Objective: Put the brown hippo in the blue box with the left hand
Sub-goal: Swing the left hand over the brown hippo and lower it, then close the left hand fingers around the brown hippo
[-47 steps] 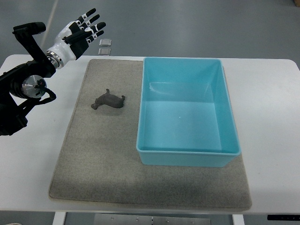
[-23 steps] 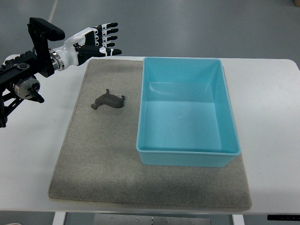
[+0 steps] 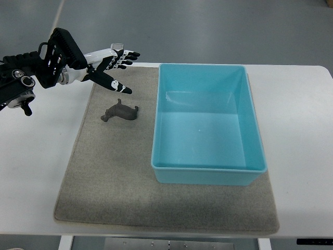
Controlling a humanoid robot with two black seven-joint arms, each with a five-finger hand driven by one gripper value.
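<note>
Glossy plastic blue box [image 3: 208,125], rough felt-like mat [image 3: 104,172], matt brown hippo [image 3: 120,111]

Single top view, steep downward look from robot's side, table [image 3: 296,104] cut off at left and right

Left robot hand [image 3: 112,67] spread above brown hippo [image 3: 120,111]
</note>
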